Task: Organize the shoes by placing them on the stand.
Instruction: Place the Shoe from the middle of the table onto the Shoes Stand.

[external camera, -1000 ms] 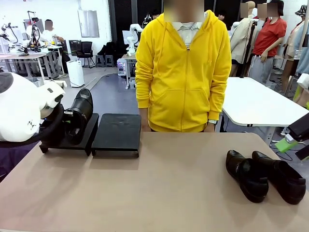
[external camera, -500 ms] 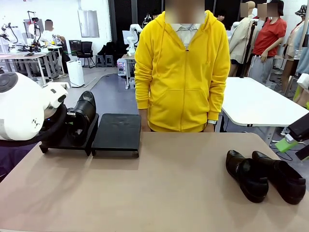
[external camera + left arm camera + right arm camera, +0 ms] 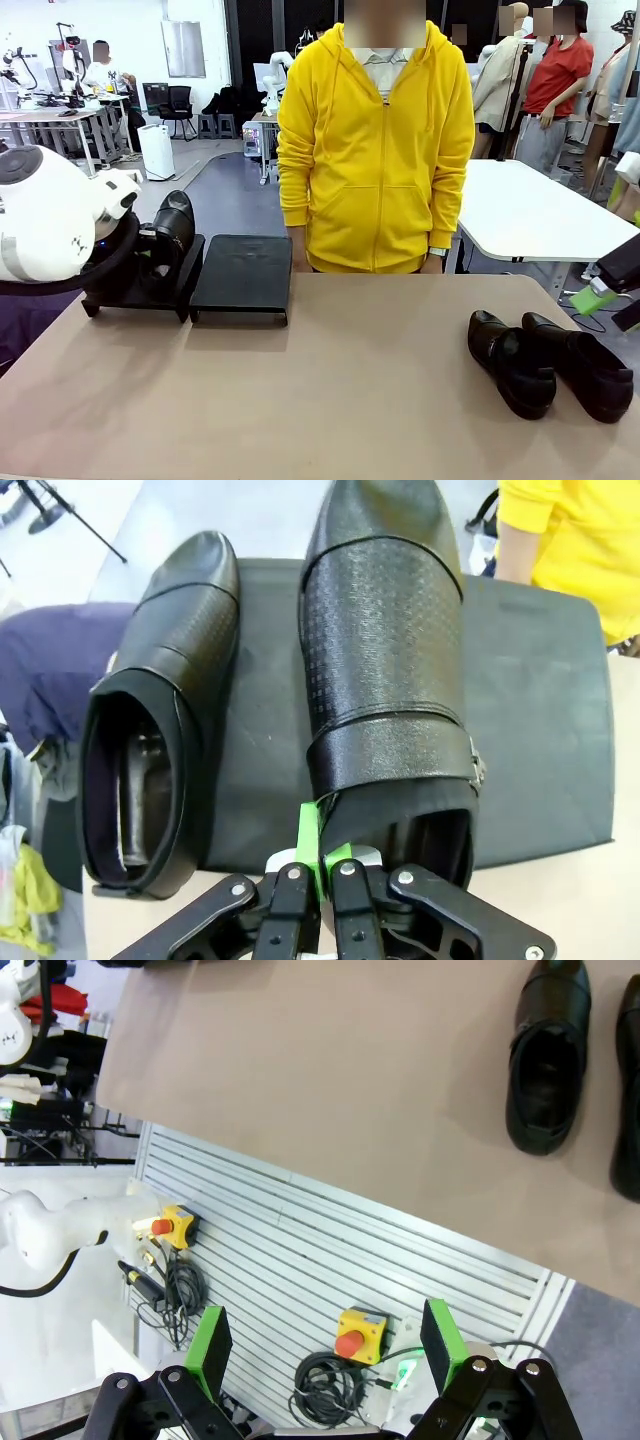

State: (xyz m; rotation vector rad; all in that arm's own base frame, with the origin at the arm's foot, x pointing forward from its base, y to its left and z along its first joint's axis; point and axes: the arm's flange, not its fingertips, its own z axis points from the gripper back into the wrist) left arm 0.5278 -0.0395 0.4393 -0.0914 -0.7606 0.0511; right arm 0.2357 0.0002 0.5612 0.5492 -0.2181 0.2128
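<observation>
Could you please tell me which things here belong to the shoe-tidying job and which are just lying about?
Part of the job:
- stand
- placed shoe on the stand
- gripped shoe in the left pincer
- two loose shoes on the table

Just lying about:
- yellow stop-button boxes
- coiled cables
- white table behind the person

The gripped shoe (image 3: 385,660) is black, its upper stamped with a fine dotted grain and crossed by a smooth strap; the neighbouring shoe (image 3: 160,710) is black with the same dotting and a glossy plain toe. The stand (image 3: 243,275) is matt black. The worktop (image 3: 330,400) is pale tan, its two shoes (image 3: 510,362) glossy black. The left tool (image 3: 322,852) and right tool (image 3: 325,1345) are black with bright green pads (image 3: 210,1345). The person's hoodie (image 3: 375,150) is yellow.
</observation>
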